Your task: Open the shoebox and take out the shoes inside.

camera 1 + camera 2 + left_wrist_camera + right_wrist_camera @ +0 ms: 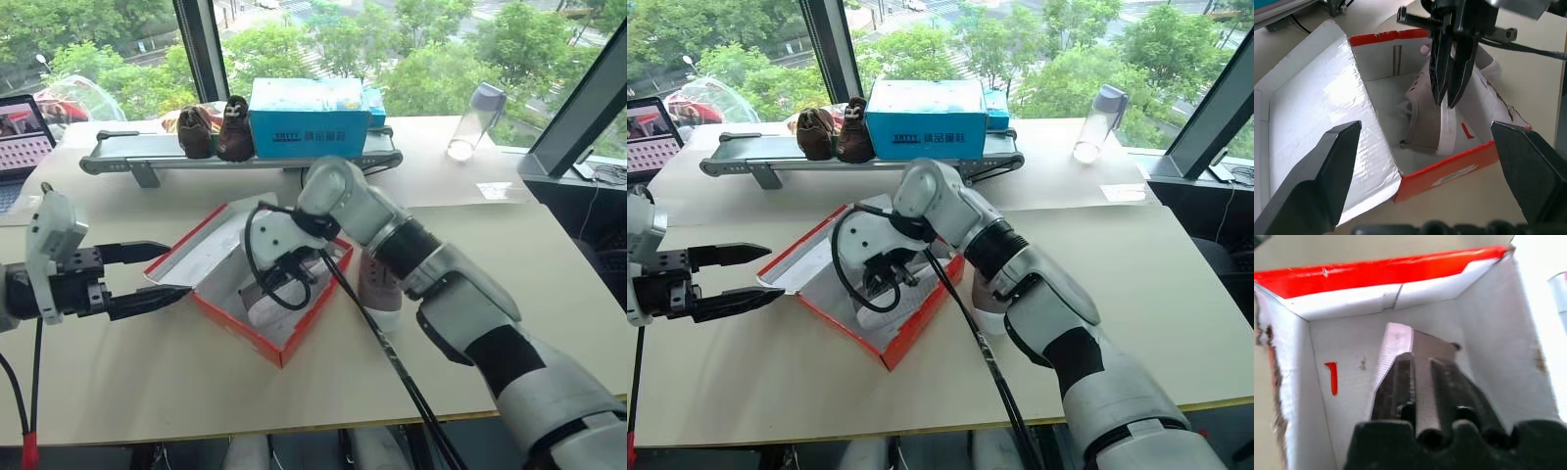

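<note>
The right hand [1450, 93] was over the stiff sole edge of a light, soft-sided shoe [1425, 120] inside the shoebox [1459, 166], though whether it gripped the shoe could not be told, while the left hand [157, 274] stood apart.

**Right gripper down in the open red box**

The shoebox [884, 333] sits open on the pale table [1156, 294], its lid folded back toward the left and its white inside showing. The right gripper [884, 277] reaches down into it from the right, black cable looping beside it, and a pale shoe [884, 305] lies under the fingers; whether they grip it cannot be told. A second shoe [988, 311] lies on the table just right of the box, partly behind the arm. The left gripper [749, 275] hangs just left of the lid, its 2 black fingers spread apart. Behind, a grey rack [774, 149] carries 2 brown shoes [835, 132] and a blue box [926, 119]. A clear bottle [1097, 122] stands at the right.
</note>
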Controlling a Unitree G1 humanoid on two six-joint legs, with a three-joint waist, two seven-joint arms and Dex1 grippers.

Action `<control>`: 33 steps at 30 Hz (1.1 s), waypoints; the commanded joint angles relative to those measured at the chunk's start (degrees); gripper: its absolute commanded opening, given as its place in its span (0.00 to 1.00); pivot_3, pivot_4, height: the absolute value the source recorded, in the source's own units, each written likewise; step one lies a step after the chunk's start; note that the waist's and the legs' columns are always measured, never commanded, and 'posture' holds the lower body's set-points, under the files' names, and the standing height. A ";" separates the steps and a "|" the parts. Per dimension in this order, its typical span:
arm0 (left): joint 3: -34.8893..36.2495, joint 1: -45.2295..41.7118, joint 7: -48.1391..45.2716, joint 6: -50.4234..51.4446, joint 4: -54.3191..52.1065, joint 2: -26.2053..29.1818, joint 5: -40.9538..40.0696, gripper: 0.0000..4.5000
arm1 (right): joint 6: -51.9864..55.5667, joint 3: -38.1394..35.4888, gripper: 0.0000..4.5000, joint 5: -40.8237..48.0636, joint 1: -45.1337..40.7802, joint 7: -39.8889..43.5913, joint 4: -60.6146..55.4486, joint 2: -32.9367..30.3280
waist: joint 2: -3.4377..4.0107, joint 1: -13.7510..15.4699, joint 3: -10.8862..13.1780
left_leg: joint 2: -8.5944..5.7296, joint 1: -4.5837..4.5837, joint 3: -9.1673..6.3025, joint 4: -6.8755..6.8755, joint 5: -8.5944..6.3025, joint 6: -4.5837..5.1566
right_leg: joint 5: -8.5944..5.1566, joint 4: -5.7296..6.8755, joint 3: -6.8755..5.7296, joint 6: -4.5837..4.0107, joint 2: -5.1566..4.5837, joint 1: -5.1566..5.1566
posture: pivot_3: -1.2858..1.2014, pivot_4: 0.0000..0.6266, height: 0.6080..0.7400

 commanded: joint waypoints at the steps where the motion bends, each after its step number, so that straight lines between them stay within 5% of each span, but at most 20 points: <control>1: -0.88 -1.89 -0.68 -1.80 1.07 0.91 0.56 1.00 | 3.98 -0.29 0.55 4.34 -1.39 2.76 -6.00 -2.38 | 0.00 -0.02 0.00 | 0.02 0.01 0.00 -0.04 0.00 0.00 | -0.01 -0.01 0.00 -0.02 0.01 -0.01 | 0.52 0.24 1.00; 7: -1.93 -2.85 -1.31 -2.41 1.89 1.13 0.79 1.00 | 4.64 -0.25 0.99 2.58 1.11 2.76 -10.67 -5.15 | 0.00 0.02 0.00 | 0.01 -0.10 0.01 -0.05 0.00 0.00 | -0.02 0.00 0.00 -0.04 0.01 -0.13 | 0.52 0.24 1.00; 28: 0.80 -1.63 -1.74 -0.95 1.42 2.19 0.85 1.00 | -2.99 4.70 0.99 -11.29 6.05 -4.98 4.80 7.78 | -0.01 -0.04 0.00 | 0.03 -0.46 0.00 -0.03 0.03 -0.02 | 0.00 0.07 0.02 -0.08 0.05 -0.53 | 0.52 0.24 1.00; 33: 1.80 -0.87 -1.21 -0.58 0.81 2.10 0.53 1.00 | -5.87 5.15 0.67 -13.77 6.98 -4.87 7.84 8.41 | -0.02 -0.01 -0.01 | 0.03 -0.46 0.00 -0.03 0.03 -0.02 | -0.01 0.07 0.02 -0.07 0.05 -0.51 | 0.52 0.24 1.00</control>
